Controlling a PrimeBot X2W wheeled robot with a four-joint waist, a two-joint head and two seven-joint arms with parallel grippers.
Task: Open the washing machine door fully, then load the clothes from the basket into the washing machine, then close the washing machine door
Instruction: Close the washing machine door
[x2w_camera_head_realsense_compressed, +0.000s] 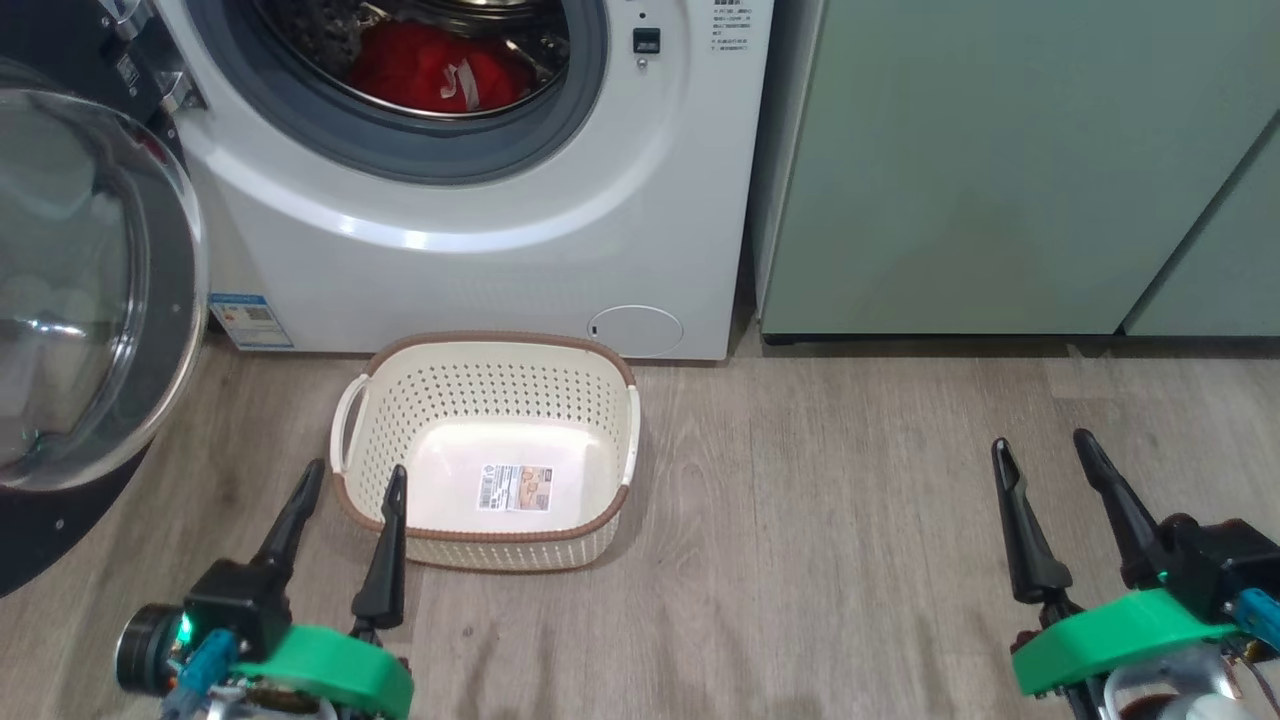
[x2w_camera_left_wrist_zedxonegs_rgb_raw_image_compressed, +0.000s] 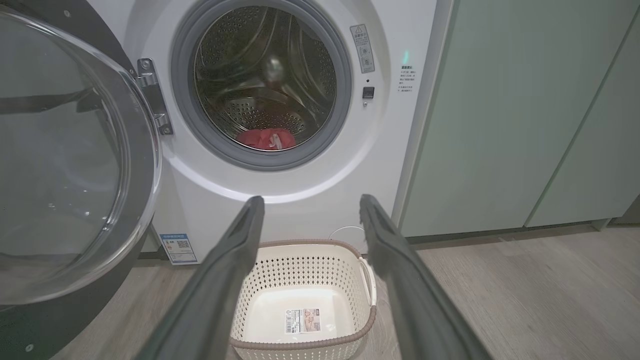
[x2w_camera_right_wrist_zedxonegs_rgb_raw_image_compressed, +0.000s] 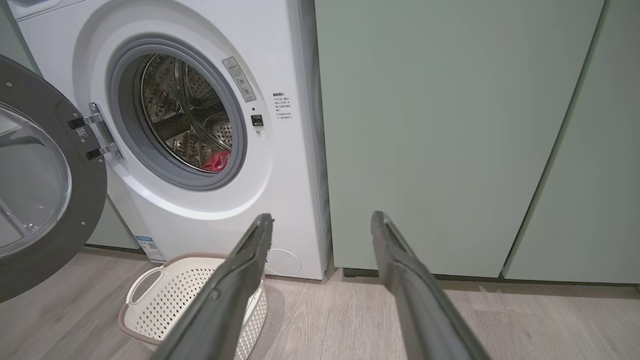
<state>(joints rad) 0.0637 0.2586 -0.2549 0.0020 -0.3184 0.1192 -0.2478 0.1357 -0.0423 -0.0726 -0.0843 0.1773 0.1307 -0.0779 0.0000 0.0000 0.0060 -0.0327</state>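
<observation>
The white washer (x2w_camera_head_realsense_compressed: 480, 230) looks loaded, so we should push the rim of its glossy black, domed-glass door (x2w_camera_head_realsense_compressed: 90, 300), open up-left of our left end effector (x2w_camera_head_realsense_compressed: 358, 468), until it latches. The perforated cream basket (x2w_camera_head_realsense_compressed: 500, 340) just ahead is empty; soft red clothes (x2w_camera_head_realsense_compressed: 430, 70) lie in the steel drum. Our right end effector (x2w_camera_head_realsense_compressed: 1042, 440), like the left, is spread and empty.

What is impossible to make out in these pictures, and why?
- Head view: the top edge cuts off the washing machine; how many clothes lie inside is unclear.
- Head view: the left edge cuts off the washing machine door.
- Head view: print on the label sticker in the basket is too small.
- Right wrist view: a finger of the right gripper hides the basket's right side.
</observation>
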